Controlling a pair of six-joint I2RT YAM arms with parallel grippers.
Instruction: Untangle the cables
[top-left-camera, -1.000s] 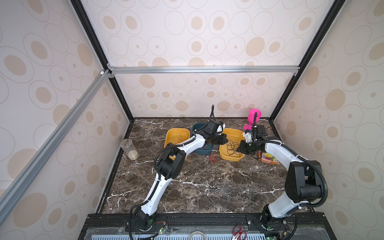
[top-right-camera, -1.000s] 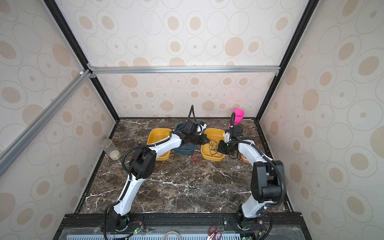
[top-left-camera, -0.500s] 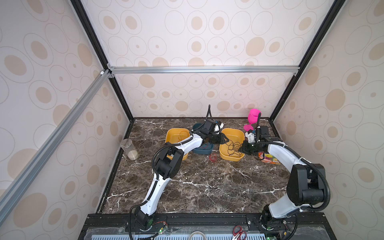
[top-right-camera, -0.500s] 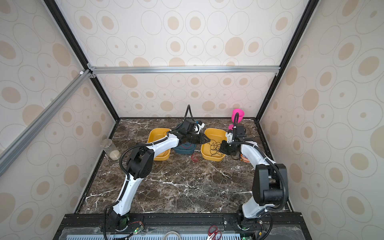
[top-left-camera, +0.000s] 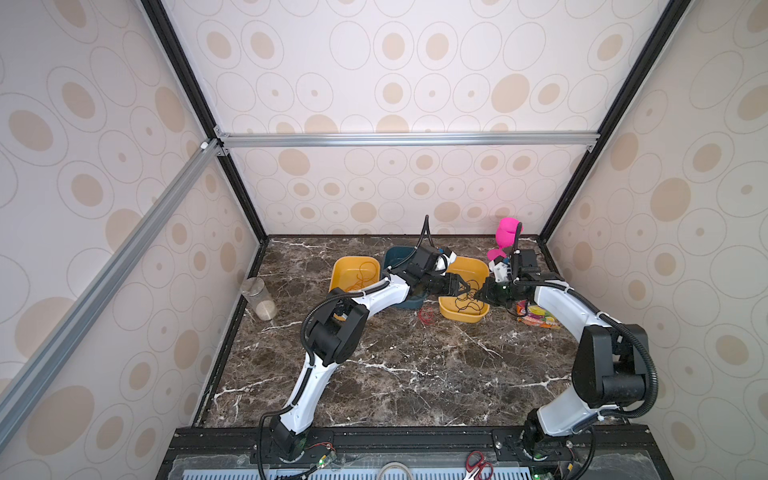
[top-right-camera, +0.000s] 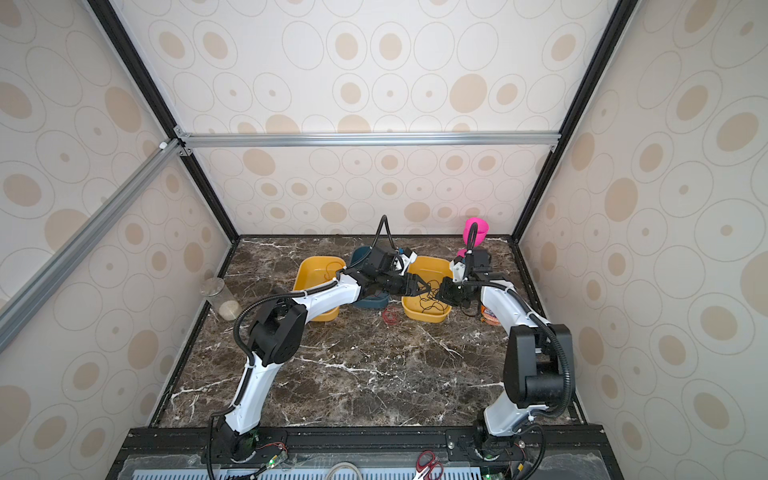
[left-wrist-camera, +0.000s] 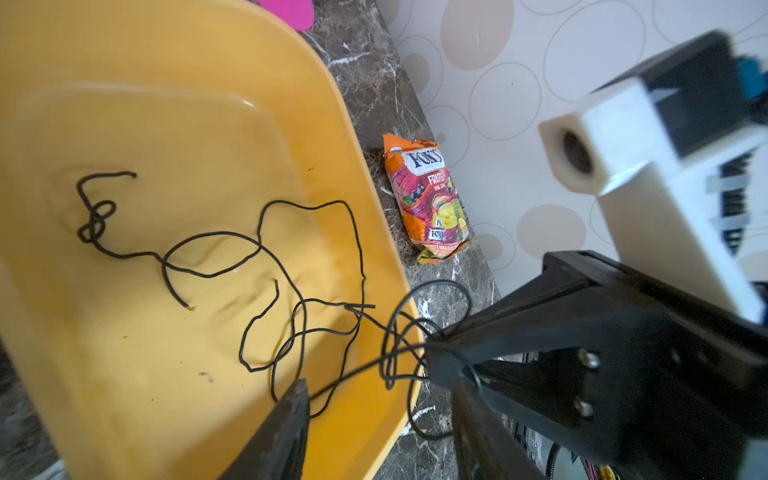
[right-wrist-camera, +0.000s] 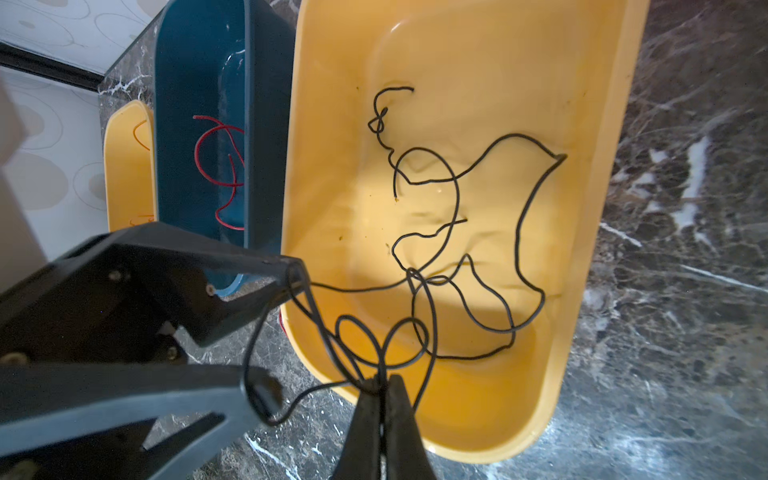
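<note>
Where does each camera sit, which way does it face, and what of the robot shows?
Top views: high above the front, facing down toward the back wall; the left arm and right arm show whole.
Left wrist: on the left arm, looking past the open left gripper into the yellow tray at the black cable, candy packet beyond.
Right wrist: on the right arm, looking past the right gripper, shut on the black cable, toward the blue tray.
Shared: both wrist views show the yellow tray, cable and opposite gripper.
</note>
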